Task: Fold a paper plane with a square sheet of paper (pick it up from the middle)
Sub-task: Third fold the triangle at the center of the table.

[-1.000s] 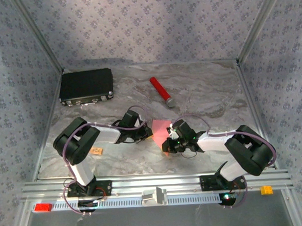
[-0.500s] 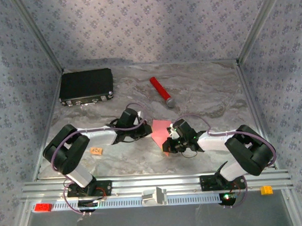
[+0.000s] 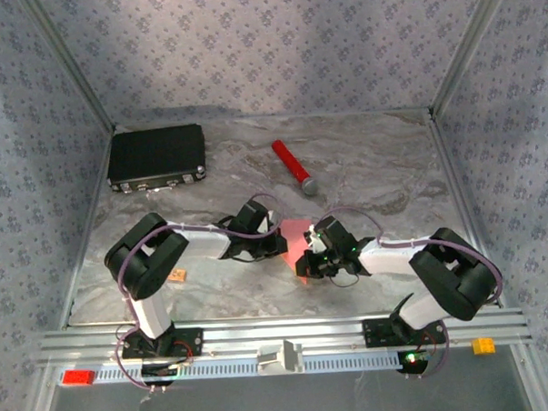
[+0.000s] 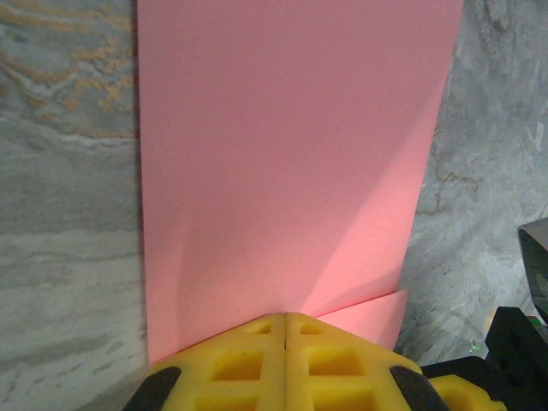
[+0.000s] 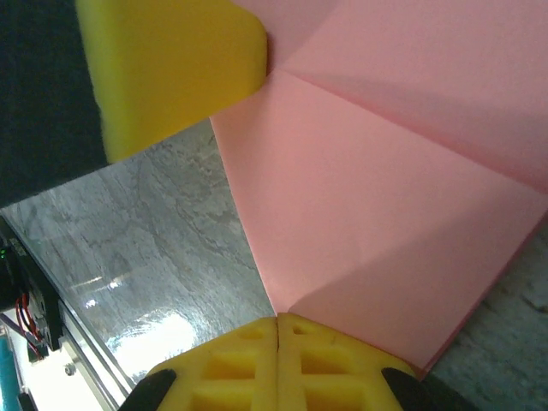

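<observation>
The square sheet of paper (image 3: 296,234), pink-red and folded with creased flaps, lies on the marble table between my two grippers. From its left, my left gripper (image 3: 276,242) has its jaws shut and its tips touching the near edge of the paper (image 4: 291,154), where a lower flap (image 4: 377,312) sticks out to the right. My right gripper (image 3: 309,251) is also shut. Its tips rest at a corner of the paper (image 5: 385,214), where a crease runs across. The left gripper's yellow finger (image 5: 171,68) sits on the paper's far side in the right wrist view.
A black rectangular case (image 3: 156,156) lies at the back left. A red cylinder with a grey tip (image 3: 292,166) lies behind the paper. A small tan block (image 3: 176,275) sits by the left arm. Patterned walls close in three sides.
The left arm has swung right, bringing its shut gripper onto the paper's left edge and covering part of it. The right gripper has hardly moved.
</observation>
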`<action>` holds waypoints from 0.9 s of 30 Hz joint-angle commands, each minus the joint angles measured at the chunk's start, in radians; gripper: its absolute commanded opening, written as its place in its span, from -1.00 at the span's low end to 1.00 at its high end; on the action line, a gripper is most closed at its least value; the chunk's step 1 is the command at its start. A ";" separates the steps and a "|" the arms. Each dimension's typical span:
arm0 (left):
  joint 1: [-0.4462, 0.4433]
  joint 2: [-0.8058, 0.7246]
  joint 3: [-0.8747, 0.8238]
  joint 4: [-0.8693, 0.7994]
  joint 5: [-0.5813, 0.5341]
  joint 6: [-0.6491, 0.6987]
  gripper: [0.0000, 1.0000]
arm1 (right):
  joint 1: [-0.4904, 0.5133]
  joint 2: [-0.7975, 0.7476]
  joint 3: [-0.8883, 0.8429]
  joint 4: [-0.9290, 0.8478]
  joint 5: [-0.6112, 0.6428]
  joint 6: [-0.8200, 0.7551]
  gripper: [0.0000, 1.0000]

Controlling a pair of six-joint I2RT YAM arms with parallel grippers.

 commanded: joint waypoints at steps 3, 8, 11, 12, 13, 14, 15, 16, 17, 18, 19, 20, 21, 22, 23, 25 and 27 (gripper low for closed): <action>-0.002 0.044 -0.049 -0.008 -0.021 -0.013 -1.00 | -0.003 -0.022 0.054 -0.084 -0.008 -0.010 -0.91; -0.001 0.036 -0.058 -0.009 -0.024 -0.012 -1.00 | 0.000 0.032 0.144 -0.087 -0.007 -0.016 -0.88; -0.002 0.035 -0.053 -0.010 -0.020 -0.012 -1.00 | 0.001 0.098 0.180 -0.084 0.004 -0.021 -0.86; -0.001 0.034 -0.053 -0.009 -0.020 -0.011 -1.00 | 0.002 0.119 0.184 -0.085 0.017 -0.022 -0.86; -0.001 0.034 -0.052 -0.010 -0.020 -0.010 -1.00 | 0.001 0.139 0.184 -0.083 0.020 -0.023 -0.85; -0.002 0.033 -0.051 -0.011 -0.020 -0.011 -1.00 | 0.001 0.154 0.183 -0.078 0.015 -0.026 -0.85; -0.002 0.031 -0.053 -0.011 -0.020 -0.010 -1.00 | 0.002 0.164 0.177 -0.078 0.015 -0.027 -0.85; -0.001 0.030 -0.053 -0.012 -0.020 -0.009 -1.00 | 0.002 0.168 0.166 -0.081 0.022 -0.027 -0.85; -0.001 0.030 -0.053 -0.012 -0.021 -0.009 -1.00 | 0.002 0.166 0.152 -0.081 0.027 -0.027 -0.85; -0.002 0.031 -0.053 -0.014 -0.021 -0.009 -1.00 | 0.002 0.157 0.135 -0.083 0.027 -0.027 -0.85; -0.001 0.030 -0.054 -0.016 -0.023 -0.009 -1.00 | 0.002 0.143 0.118 -0.084 0.026 -0.026 -0.84; -0.001 0.030 -0.057 -0.015 -0.024 -0.009 -1.00 | 0.002 0.126 0.104 -0.086 0.027 -0.025 -0.84; -0.002 0.032 -0.057 -0.013 -0.027 -0.009 -1.00 | 0.003 0.106 0.088 -0.086 0.027 -0.027 -0.83; -0.001 0.033 -0.056 -0.014 -0.026 -0.009 -1.00 | 0.004 0.088 0.074 -0.090 0.022 -0.028 -0.83; -0.001 0.034 -0.056 -0.015 -0.027 -0.009 -1.00 | 0.003 0.072 0.065 -0.100 0.020 -0.030 -0.83; 0.000 0.036 -0.056 -0.014 -0.026 -0.009 -1.00 | 0.003 0.034 0.044 -0.126 0.031 -0.033 -0.82; 0.000 0.038 -0.056 -0.015 -0.026 -0.009 -1.00 | 0.002 -0.006 0.023 -0.144 0.039 -0.032 -0.81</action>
